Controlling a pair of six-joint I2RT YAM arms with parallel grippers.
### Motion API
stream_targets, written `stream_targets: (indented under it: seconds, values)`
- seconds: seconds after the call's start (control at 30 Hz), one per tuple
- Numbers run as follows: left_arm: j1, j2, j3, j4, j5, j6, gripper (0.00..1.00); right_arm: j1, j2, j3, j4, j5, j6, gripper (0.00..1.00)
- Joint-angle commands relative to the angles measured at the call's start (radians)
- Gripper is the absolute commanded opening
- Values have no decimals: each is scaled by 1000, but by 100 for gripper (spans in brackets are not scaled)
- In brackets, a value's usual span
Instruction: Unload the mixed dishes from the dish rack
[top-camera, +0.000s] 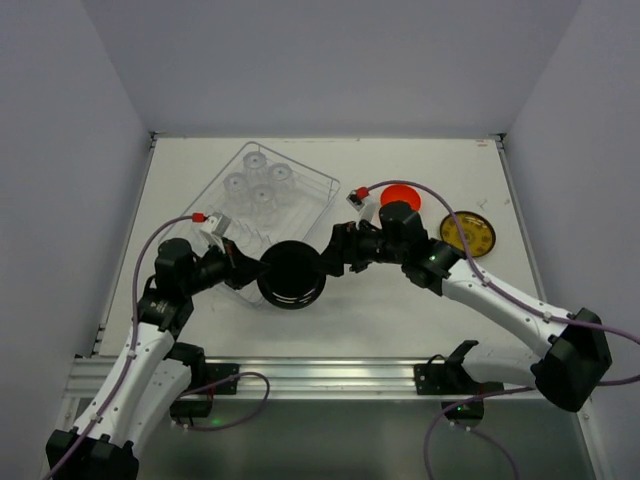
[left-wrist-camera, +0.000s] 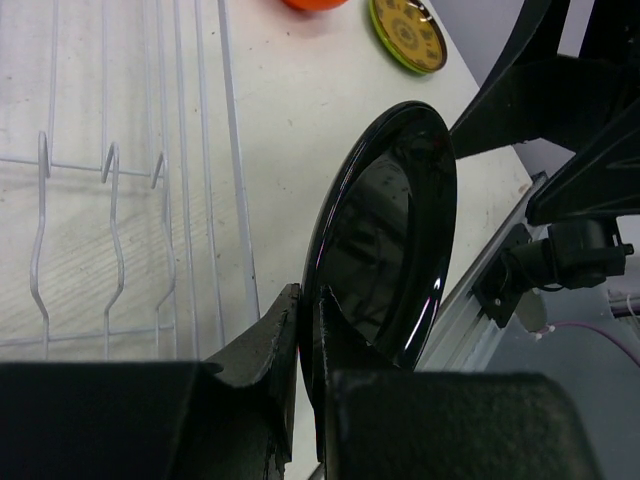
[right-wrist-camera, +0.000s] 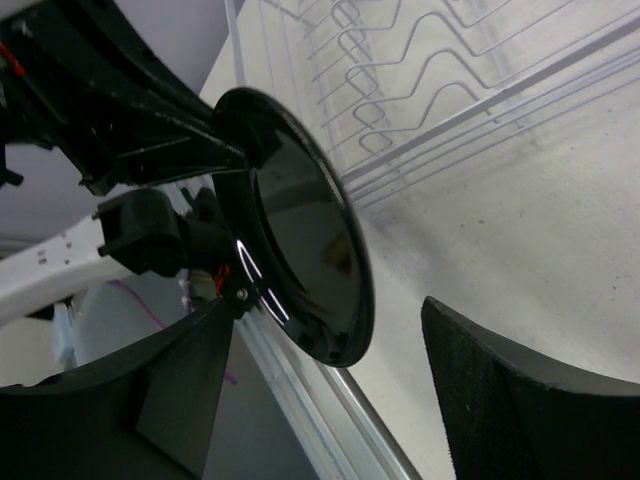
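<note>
Top external view; unloading partly done.

**Item 1.** Large rectangular white wire dish rack (top-camera: 312, 178). Count: one. It stands on the white table (top-camera: 400, 310), left of centre.

**Item 2.** Small clear tumblers (top-camera: 263, 197). Count: four. All stand inside the rack, grouped toward its far end. Not unloaded.

**Item 3.** Round glossy black plate (top-camera: 291, 275). Count: one. It is outside the rack, just beside the near corner, tilted and gripped by the rim. It has not been set down.

**Item 4.** Round yellow-green plate with a patterned face (top-camera: 467, 232). Count: one. It lies flat on the table, well to the right of the rack. Unloaded.

**Item 5.** Small orange bowl (top-camera: 402, 193). Count: one. It sits on the table between the rack and the yellow-green plate, partly hidden by the right arm. Unloaded.

**Left tool** (top-camera: 248, 268). Closed down on the black plate's rim, one finger against each face, as the left wrist view shows.

**Right tool** (top-camera: 335, 252). Spread wide and holding nothing. The black plate's opposite rim sits within the gap, close to one finger. Whether they touch cannot be told.

**Status, as judged.** Two dishes are down. A third is clear of the rack and seems placed for a pass to the right tool. The four tumblers are left, so the larger share by count is outstanding.
</note>
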Motion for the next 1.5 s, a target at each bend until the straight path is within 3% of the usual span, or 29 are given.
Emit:
stream_targets:
  seconds: [0.0,0.13,0.4,0.5,0.7,0.73,0.83,0.87,0.9,0.93,1.0,1.03,1.1,1.2,1.23,1.33,1.47]
  values:
    - [-5,4,12,39,37,-26,0,40,40,62,14,6,-91,74]
    - [-5,36,20,39,57,-17,0,43,66,35,72,-6,-111,53]
    - [-5,26,9,64,83,-25,0,43,102,10,130,-38,-114,38]
    - [-5,26,6,71,103,-28,0,43,103,-27,213,-69,-106,37]
    - [-5,21,3,93,111,-32,0,43,88,-70,256,-97,-119,14]
    - [-5,23,5,93,103,-29,0,44,80,-81,255,-97,-117,0]
    - [-4,29,21,72,70,0,0,41,39,-105,248,-62,-111,0]
    - [-4,32,28,58,53,15,5,41,27,-113,245,-43,-105,0]
    - [-4,38,35,42,36,32,18,41,-2,-119,241,-23,-100,0]
    - [-4,41,55,7,-4,46,42,40,-16,-130,219,24,-99,0]
    - [-4,37,67,-16,-27,52,60,29,-46,-140,199,70,-88,0]
    - [-4,30,90,-40,-62,57,81,21,-76,-162,196,104,-83,0]
    - [-4,5,135,-89,-122,86,96,-20,-102,-185,189,136,-63,0]
    - [-5,-29,267,-235,-353,210,100,-135,-156,-220,153,132,-27,0]
    - [-5,-40,284,-269,-541,203,100,-167,-174,-243,141,124,-17,0]
    - [-5,-103,236,-231,-747,181,100,-293,-286,-300,109,135,22,0]
    - [-5,-200,155,-162,-796,167,100,-438,-469,-334,22,247,45,0]
